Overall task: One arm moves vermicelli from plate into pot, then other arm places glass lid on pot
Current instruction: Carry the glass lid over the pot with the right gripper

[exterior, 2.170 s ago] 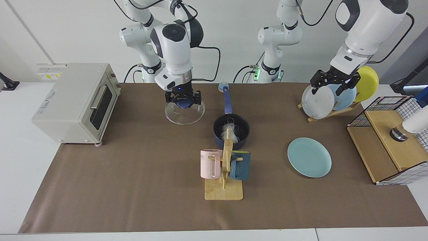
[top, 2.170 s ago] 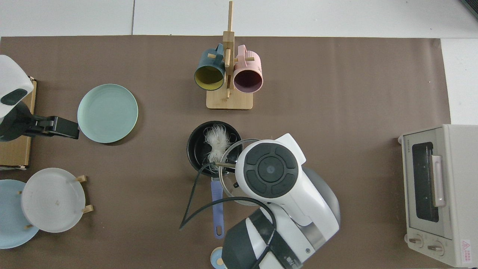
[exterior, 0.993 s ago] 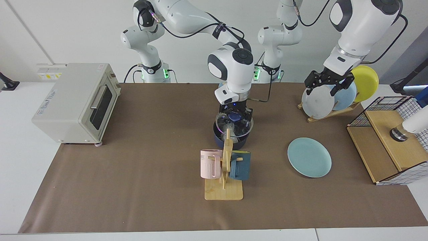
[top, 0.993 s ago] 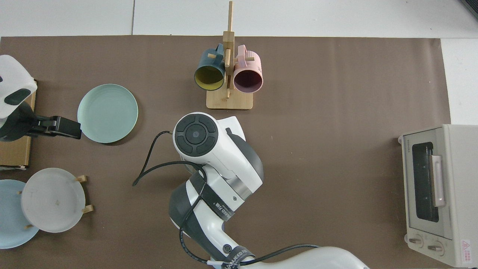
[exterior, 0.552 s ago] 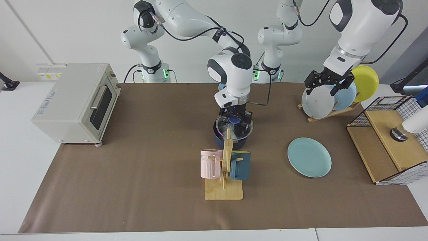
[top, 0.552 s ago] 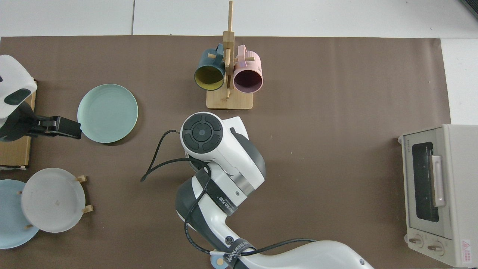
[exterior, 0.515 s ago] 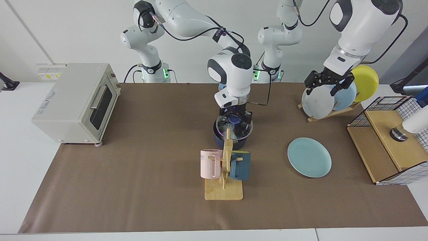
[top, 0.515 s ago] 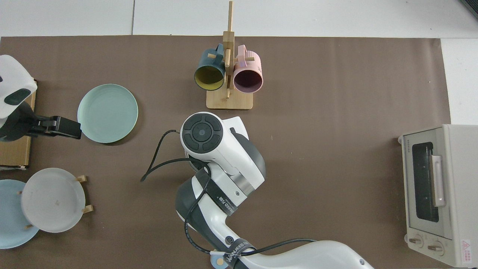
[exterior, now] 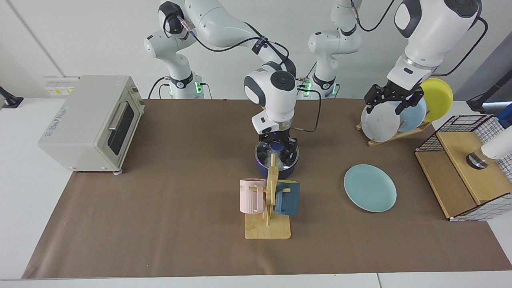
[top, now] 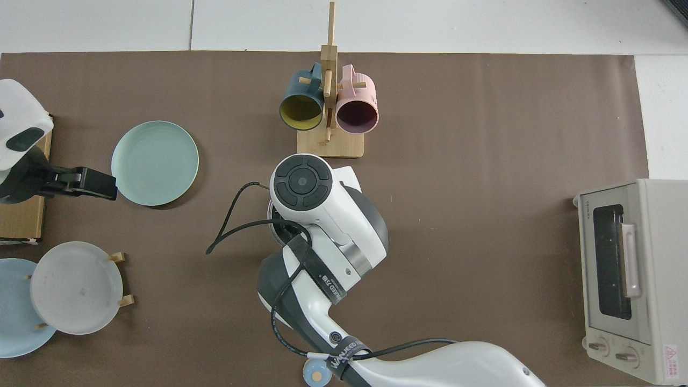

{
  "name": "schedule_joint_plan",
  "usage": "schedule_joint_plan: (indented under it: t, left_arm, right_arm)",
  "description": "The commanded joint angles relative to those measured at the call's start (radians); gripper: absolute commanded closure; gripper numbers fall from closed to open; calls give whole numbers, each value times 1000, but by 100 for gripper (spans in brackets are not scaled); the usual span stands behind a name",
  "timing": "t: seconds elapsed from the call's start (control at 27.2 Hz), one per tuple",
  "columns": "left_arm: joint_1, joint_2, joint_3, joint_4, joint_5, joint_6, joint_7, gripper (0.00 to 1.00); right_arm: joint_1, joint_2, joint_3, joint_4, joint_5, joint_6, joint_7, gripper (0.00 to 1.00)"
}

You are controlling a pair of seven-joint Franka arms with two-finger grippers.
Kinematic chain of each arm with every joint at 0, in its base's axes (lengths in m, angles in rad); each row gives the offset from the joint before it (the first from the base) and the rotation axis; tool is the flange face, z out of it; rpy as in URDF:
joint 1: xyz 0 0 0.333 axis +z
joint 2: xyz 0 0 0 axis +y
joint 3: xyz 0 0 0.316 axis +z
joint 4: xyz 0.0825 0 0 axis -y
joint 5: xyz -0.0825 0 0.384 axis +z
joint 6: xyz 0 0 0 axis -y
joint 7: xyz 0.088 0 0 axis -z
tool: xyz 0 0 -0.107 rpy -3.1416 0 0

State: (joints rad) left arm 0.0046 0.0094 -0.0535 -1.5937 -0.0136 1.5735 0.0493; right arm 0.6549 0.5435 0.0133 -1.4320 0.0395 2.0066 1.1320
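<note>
Facing view, right gripper (exterior: 277, 145): jaws pinching the glass lid (exterior: 276, 154) by its blue knob
Lid: sitting on the pot (exterior: 276, 168), mid-table
Vermicelli: can't make it out
Left gripper (exterior: 391, 100): jaws spread, waiting at 2 o'clock
Plate (exterior: 370, 188): bare, at 4 o'clock from the pot

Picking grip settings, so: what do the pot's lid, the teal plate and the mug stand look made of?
The glass lid: clear glass, since the pot shows through, with a blue knob. The plate: matte, smooth, ceramic or plastic, hard to tell. The mug stand: pale unpainted wood.
</note>
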Motion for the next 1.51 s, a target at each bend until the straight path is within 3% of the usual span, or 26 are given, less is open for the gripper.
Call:
schedule_joint_plan:
  t: [0.0, 0.74, 1.25, 1.47]
  left_arm:
    - [-5, -11, 3, -8, 9, 5, -11, 0]
    - [-5, -11, 3, -8, 9, 5, -11, 0]
    - [-5, -11, 3, -8, 9, 5, -11, 0]
    - [-5, -11, 3, -8, 9, 5, -11, 0]
  right_arm:
    - [-14, -11, 13, -15, 25, -12, 17, 100]
    - [8, -7, 10, -51, 3, 30, 31, 100]
    - [12, -10, 8, -64, -102, 46, 51, 100]
    - [11, -10, 13, -65, -102, 73, 92, 100]
